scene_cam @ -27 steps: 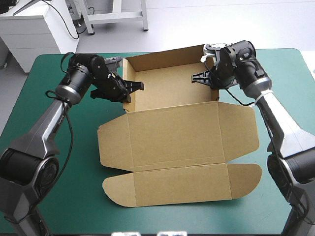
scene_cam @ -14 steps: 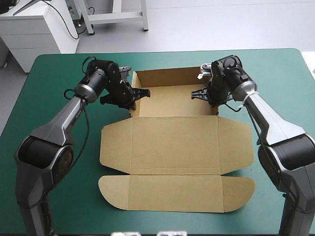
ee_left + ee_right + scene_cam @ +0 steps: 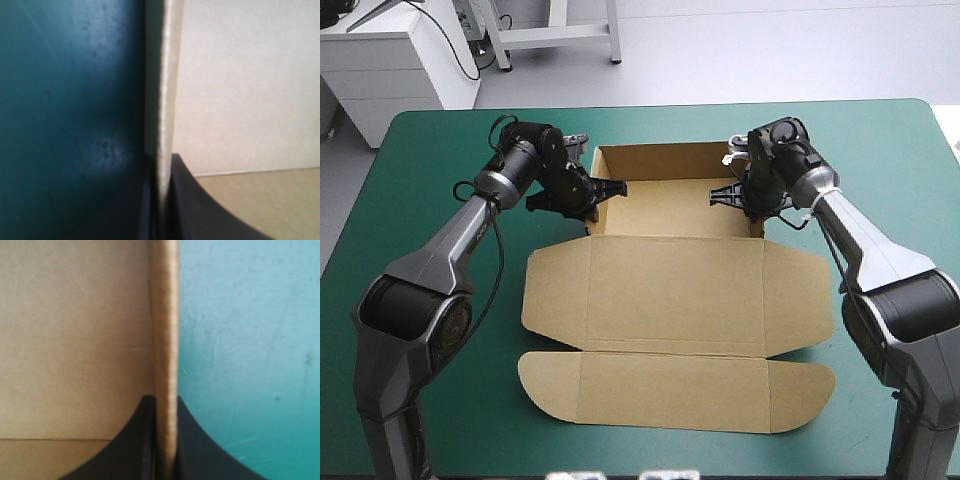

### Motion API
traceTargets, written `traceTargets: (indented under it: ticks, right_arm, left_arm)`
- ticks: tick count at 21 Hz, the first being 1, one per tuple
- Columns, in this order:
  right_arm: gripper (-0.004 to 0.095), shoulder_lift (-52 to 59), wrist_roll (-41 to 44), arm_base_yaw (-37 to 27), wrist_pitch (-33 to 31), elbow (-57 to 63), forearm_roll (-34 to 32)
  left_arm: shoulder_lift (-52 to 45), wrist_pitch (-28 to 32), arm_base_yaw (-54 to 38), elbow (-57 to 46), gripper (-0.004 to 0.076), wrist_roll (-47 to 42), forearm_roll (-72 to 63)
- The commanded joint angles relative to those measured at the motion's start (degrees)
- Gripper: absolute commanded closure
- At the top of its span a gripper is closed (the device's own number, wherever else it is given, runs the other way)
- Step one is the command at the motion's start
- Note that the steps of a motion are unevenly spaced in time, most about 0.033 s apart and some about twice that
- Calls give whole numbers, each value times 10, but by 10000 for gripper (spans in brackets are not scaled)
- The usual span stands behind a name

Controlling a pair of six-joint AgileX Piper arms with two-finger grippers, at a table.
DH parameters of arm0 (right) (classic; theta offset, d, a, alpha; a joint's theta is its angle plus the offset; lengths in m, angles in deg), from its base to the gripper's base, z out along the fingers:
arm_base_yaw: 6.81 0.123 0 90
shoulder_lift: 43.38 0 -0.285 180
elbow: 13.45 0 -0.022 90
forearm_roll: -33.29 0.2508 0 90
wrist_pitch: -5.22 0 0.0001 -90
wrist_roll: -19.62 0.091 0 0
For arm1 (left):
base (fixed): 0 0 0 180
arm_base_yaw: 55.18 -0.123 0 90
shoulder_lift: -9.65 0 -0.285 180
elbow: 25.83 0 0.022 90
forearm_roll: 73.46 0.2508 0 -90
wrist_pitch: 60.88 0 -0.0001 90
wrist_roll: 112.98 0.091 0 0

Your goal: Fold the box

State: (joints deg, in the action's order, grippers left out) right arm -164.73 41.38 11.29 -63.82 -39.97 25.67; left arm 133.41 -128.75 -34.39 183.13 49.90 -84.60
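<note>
The brown box (image 3: pixel 672 290) lies mid-table as an open tray with its lid flat toward the near edge, rounded flaps at the front. My left gripper (image 3: pixel 596 194) is shut on the tray's left wall, and in the left wrist view the wall's edge (image 3: pixel 167 100) runs up from between my left gripper's (image 3: pixel 161 200) black fingers. My right gripper (image 3: pixel 740 194) is shut on the right wall. In the right wrist view that wall (image 3: pixel 166 330) stands edge-on in my right gripper (image 3: pixel 166 440), with the tray's inside on one side.
Teal-green cover (image 3: pixel 420 190) shows all around the box. The lid's front flap (image 3: pixel 675 392) reaches close to the table's near edge. Both arms stretch over the cover toward the far half of the table.
Earlier the tray was held higher and skewed. Both grippers have come down with it, and it now sits square on the table. Since just before, hardly anything has moved.
</note>
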Motion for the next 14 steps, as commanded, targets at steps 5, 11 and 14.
traceTargets:
  ticks: [5, 11, 14]
  right_arm:
    - [928, 25, 16, -6, -17, -8, 0]
    - [928, 25, -29, -6, -22, -8, 10]
    - [928, 25, -27, -6, -25, -8, 12]
  left_arm:
    - [-16, -57, 47, 29, 732, -22, 171]
    - [-16, -57, 49, 33, 732, -33, 150]
    - [-16, -57, 49, 33, 732, -33, 139]
